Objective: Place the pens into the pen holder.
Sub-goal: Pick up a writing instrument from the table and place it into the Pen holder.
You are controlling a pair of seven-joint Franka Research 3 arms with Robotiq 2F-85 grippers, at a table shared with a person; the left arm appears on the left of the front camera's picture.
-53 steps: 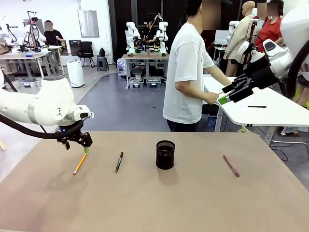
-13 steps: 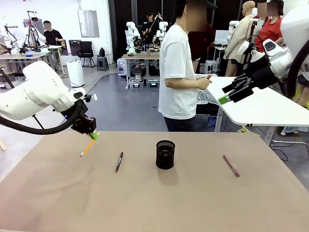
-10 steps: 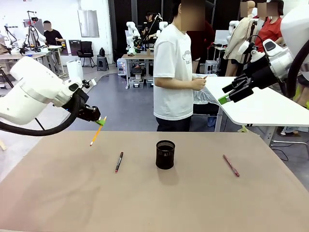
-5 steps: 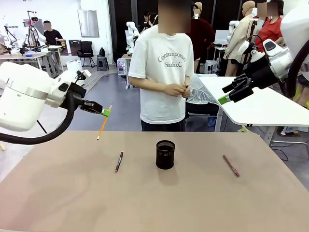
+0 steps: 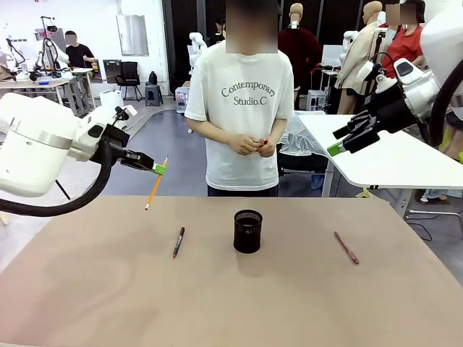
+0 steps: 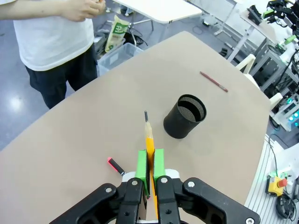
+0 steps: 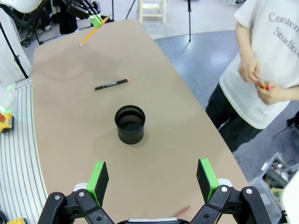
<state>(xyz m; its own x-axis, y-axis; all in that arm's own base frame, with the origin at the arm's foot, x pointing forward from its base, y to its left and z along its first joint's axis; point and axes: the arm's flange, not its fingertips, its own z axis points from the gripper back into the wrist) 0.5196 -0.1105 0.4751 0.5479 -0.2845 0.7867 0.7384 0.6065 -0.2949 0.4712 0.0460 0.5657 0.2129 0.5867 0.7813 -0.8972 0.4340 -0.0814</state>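
Your left gripper [image 5: 158,168] clamps the slanted orange-yellow pencil [image 5: 153,191]; your right gripper [image 5: 336,142] gapes empty. Lowered askew, it may topple the black wire-mesh cup [image 5: 247,231].

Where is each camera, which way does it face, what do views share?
Front: fixed on the robot's side, facing the person across the brown table; left gripper and right gripper show.
Left wrist: looks down its shut fingers along the orange-yellow pencil.
Right wrist: looks down past its open fingers at the table.
Shared: all show the black mesh cylinder pen holder.
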